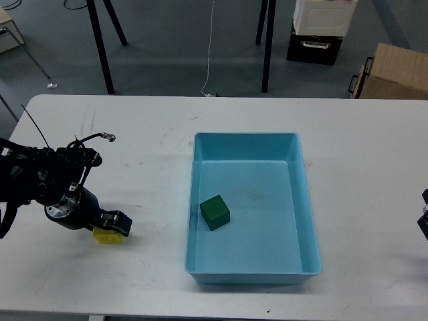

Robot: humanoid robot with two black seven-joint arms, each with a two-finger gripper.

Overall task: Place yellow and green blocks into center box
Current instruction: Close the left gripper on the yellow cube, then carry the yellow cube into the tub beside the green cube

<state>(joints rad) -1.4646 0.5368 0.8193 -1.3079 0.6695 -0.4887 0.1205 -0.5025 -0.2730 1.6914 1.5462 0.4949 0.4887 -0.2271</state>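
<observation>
Blocks first: the green block [215, 212] lies inside the blue tray [308, 200], on the flat bottom near the left wall and a little toward the front, turned at a slight angle to the walls. The yellow block [107, 237] sits on the white table [154, 134], well to the left of the tray, and only its lower part shows.

The robot's left arm comes in from the left edge, and the left gripper [115, 223] is directly over the yellow block, touching or nearly touching its top. The dark fingers cover the upper part of the block, and from this angle it cannot be told whether they are spread or pressed onto it. Loose cables loop above the wrist.

At the far right edge, only a small dark piece of the right gripper [424, 217] shows, too little to say how its fingers stand.

Beyond the table, on the grey floor, stand a brown cardboard box [394, 73] at the upper right and a white-and-black crate [319, 30] beside it, along with several black stand legs [100, 40].
</observation>
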